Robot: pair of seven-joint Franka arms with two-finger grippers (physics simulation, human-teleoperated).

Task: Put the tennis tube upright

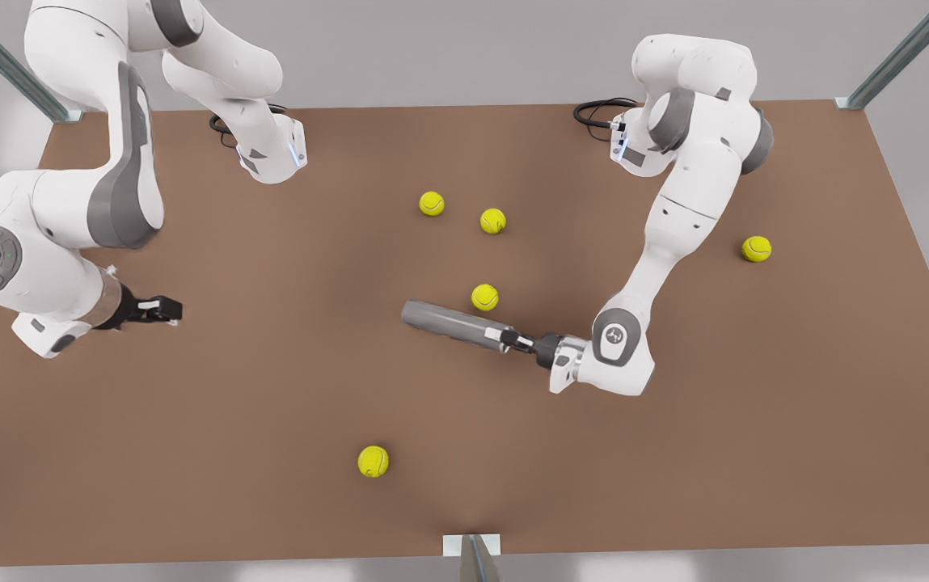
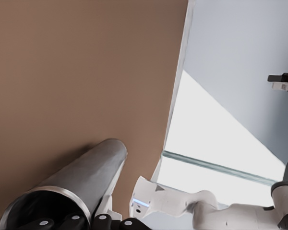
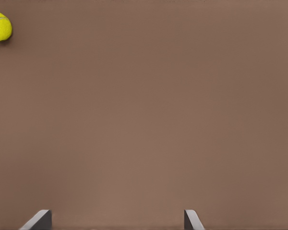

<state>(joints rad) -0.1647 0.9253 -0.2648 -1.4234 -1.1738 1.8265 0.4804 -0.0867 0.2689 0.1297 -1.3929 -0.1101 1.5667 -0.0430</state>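
The tennis tube (image 1: 452, 323) is a dark grey cylinder lying near the table's middle, its metal-rimmed hollow end toward the front view's right. My left gripper (image 1: 517, 340) is shut on that rim end. In the left wrist view the tennis tube (image 2: 81, 179) runs away from the left gripper (image 2: 86, 223), whose fingers (image 2: 103, 218) clamp the rim. My right gripper (image 1: 169, 309) waits open over bare table at the front view's left, far from the tube. Its right gripper (image 3: 115, 223) fingertips (image 3: 38, 220) stand wide apart with nothing between them.
Several yellow-green tennis balls lie on the brown table (image 1: 270, 404): one ball (image 1: 485, 297) just behind the tube, two balls (image 1: 432, 203) (image 1: 493, 221) farther back, one ball (image 1: 757, 248) at the right, one ball (image 1: 373, 461) near the front edge. One of these balls shows in the right wrist view.
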